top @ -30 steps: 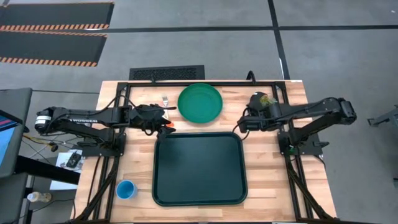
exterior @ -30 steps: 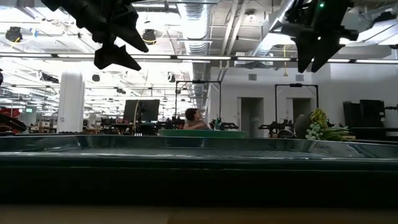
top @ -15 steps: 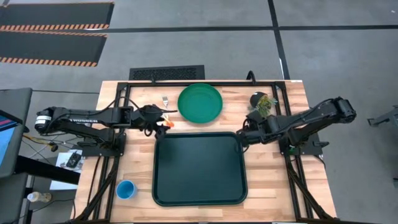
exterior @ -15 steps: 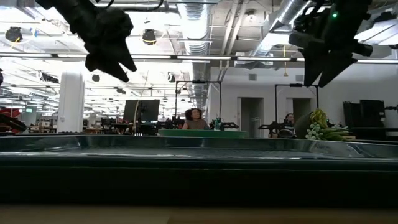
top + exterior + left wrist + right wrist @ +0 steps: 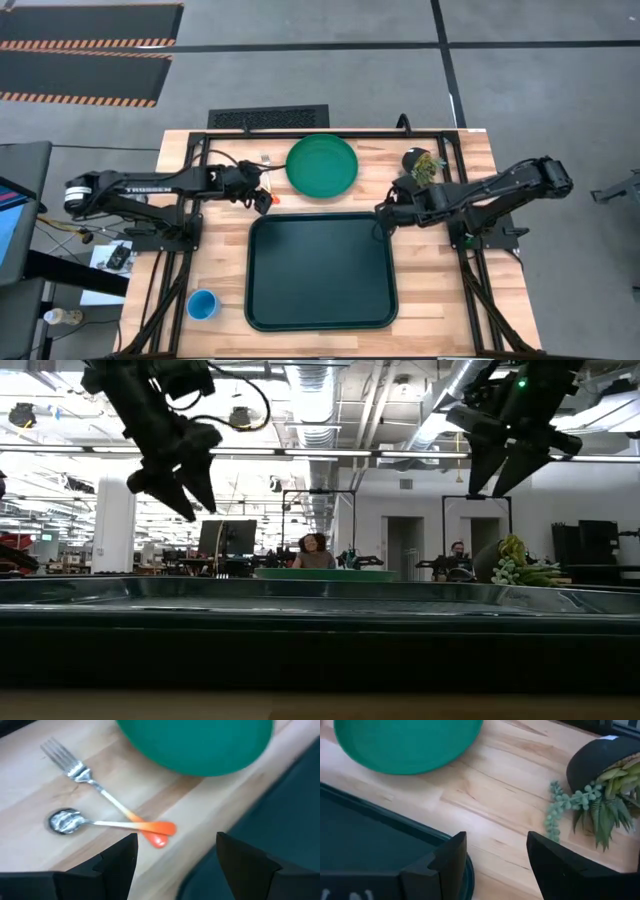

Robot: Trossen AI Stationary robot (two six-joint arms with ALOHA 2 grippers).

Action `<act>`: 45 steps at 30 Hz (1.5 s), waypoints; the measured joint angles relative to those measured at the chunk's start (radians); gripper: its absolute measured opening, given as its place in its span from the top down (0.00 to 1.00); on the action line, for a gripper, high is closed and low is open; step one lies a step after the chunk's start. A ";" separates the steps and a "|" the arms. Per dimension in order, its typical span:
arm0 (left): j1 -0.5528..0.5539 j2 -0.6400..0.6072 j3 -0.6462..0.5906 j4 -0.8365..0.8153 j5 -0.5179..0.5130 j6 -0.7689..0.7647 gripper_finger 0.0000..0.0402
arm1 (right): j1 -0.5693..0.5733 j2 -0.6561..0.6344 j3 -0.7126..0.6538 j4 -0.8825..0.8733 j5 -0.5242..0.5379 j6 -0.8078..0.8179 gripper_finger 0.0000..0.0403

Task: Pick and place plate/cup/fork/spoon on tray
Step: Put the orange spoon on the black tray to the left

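Tray [image 5: 320, 270] is the landmark: dark green-black rounded rectangle with a raised rim, smooth matte, nothing on it, sitting mid-table on pale wood-grain planks.

Plate [image 5: 321, 166]: round, glossy green, flat, just beyond tray's far edge, centred.

Fork [image 5: 95, 784] and spoon [image 5: 100, 823]: shiny metal heads and orange plastic handles, lying crossed at the handle ends on the wood off the tray's far-left corner, beside the plate.

Cup [image 5: 202, 304]: small, round, bright blue, off the tray's near-left side, apart from it.

Left gripper [image 5: 262, 196] hangs above the cutlery near the tray's far-left corner, fingers spread, holding nothing.

Right gripper [image 5: 381, 211] is over the tray's far-right corner, fingers apart, empty.

A small dark pot [image 5: 600, 760] of trailing green plant lies tipped beyond the tray's far-right corner. People show in the room behind.
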 joint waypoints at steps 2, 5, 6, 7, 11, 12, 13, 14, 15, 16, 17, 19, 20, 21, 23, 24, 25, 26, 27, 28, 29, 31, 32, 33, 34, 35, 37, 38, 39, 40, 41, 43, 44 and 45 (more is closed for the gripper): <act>0.015 0.021 0.000 0.008 0.001 0.008 0.37 | -0.012 0.000 0.000 0.007 0.000 -0.029 0.42; 0.035 0.038 0.000 0.027 0.036 0.038 0.37 | -0.039 0.000 0.000 0.030 -0.012 -0.083 0.42; 0.042 0.039 0.000 0.033 0.059 0.049 0.37 | -0.050 0.000 0.000 0.037 -0.014 -0.102 0.42; 0.048 0.038 0.000 0.035 0.073 0.059 0.37 | -0.060 -0.001 0.000 0.044 -0.017 -0.121 0.42; 0.055 0.028 0.000 0.044 0.108 0.068 0.37 | -0.108 -0.002 0.000 0.102 -0.017 -0.202 0.42; 0.055 0.024 0.000 0.052 0.108 0.068 0.37 | -0.118 -0.002 0.000 0.120 -0.017 -0.225 0.42; 0.055 0.024 0.000 0.061 0.109 0.068 0.37 | -0.127 -0.002 0.000 0.139 -0.018 -0.246 0.42; 0.055 0.024 0.000 0.069 0.112 0.068 0.37 | -0.135 -0.002 0.000 0.158 -0.021 -0.263 0.42; 0.055 0.024 0.000 0.075 0.117 0.068 0.37 | -0.141 -0.002 0.000 0.179 -0.033 -0.273 0.42; 0.055 0.024 0.000 0.084 0.129 0.068 0.37 | -0.149 -0.002 0.000 0.199 -0.052 -0.278 0.42; 0.055 0.024 0.000 0.094 0.140 0.067 0.37 | -0.154 -0.002 0.000 0.213 -0.071 -0.281 0.42; 0.055 0.024 0.000 0.096 0.147 0.069 0.37 | -0.155 -0.002 0.000 0.223 -0.094 -0.283 0.42; 0.055 0.024 0.000 0.096 0.148 0.072 0.37 | -0.152 -0.002 0.000 0.224 -0.096 -0.282 0.42; 0.055 0.024 0.000 0.095 0.148 0.073 0.37 | -0.149 -0.002 0.000 0.224 -0.096 -0.282 0.42; 0.055 0.024 0.000 0.088 0.147 0.073 0.37 | -0.144 -0.002 0.000 0.227 -0.096 -0.280 0.42; 0.054 0.024 0.000 0.085 0.148 0.072 0.37 | -0.140 -0.002 0.000 0.228 -0.096 -0.276 0.42; 0.053 0.024 0.000 0.086 0.147 0.068 0.37 | -0.138 -0.002 0.000 0.230 -0.097 -0.276 0.42; 0.051 0.024 0.000 0.085 0.146 0.061 0.37 | -0.134 -0.002 0.000 0.233 -0.096 -0.276 0.42; 0.048 0.024 0.000 0.086 0.142 0.052 0.37 | -0.133 -0.002 0.000 0.233 -0.096 -0.278 0.42; 0.045 0.024 0.000 0.086 0.136 0.038 0.37 | -0.133 -0.002 0.000 0.232 -0.096 -0.281 0.42; 0.042 0.024 0.000 0.086 0.133 0.025 0.37 | -0.133 -0.002 0.000 0.232 -0.096 -0.282 0.42; 0.039 0.024 0.000 0.085 0.131 0.009 0.37 | -0.133 -0.002 0.000 0.232 -0.096 -0.290 0.42; 0.039 0.024 0.000 0.085 0.130 -0.003 0.37 | -0.133 -0.002 0.000 0.234 -0.096 -0.303 0.42; 0.039 0.024 0.000 0.085 0.130 -0.018 0.37 | -0.133 -0.002 0.000 0.238 -0.096 -0.314 0.42; 0.039 0.024 0.000 0.084 0.129 -0.031 0.37 | -0.133 -0.002 0.000 0.246 -0.095 -0.324 0.42; 0.039 0.024 0.000 0.084 0.128 -0.039 0.37 | -0.133 -0.002 0.000 0.256 -0.095 -0.331 0.42; 0.039 0.024 0.000 0.078 0.120 -0.054 0.37 | -0.133 -0.002 0.000 0.276 -0.095 -0.337 0.42; 0.039 0.024 0.000 0.067 0.111 -0.067 0.37 | -0.133 -0.002 0.000 0.284 -0.095 -0.347 0.42; 0.038 0.024 0.000 0.056 0.104 -0.082 0.37 | -0.133 -0.002 0.000 0.296 -0.095 -0.358 0.42; 0.038 0.024 0.000 0.045 0.096 -0.090 0.37 | -0.133 -0.002 0.000 0.309 -0.094 -0.368 0.42; 0.038 0.024 0.000 0.037 0.087 -0.096 0.37 | -0.133 -0.002 0.000 0.323 -0.094 -0.378 0.42; 0.038 0.024 0.000 0.021 0.067 -0.111 0.37 | -0.133 -0.002 0.000 0.352 -0.094 -0.396 0.42; 0.038 0.024 0.000 0.010 0.061 -0.120 0.37 | -0.133 -0.002 0.000 0.365 -0.094 -0.404 0.42; 0.038 0.024 0.000 0.002 0.060 -0.130 0.37 | -0.133 -0.002 0.000 0.379 -0.094 -0.408 0.42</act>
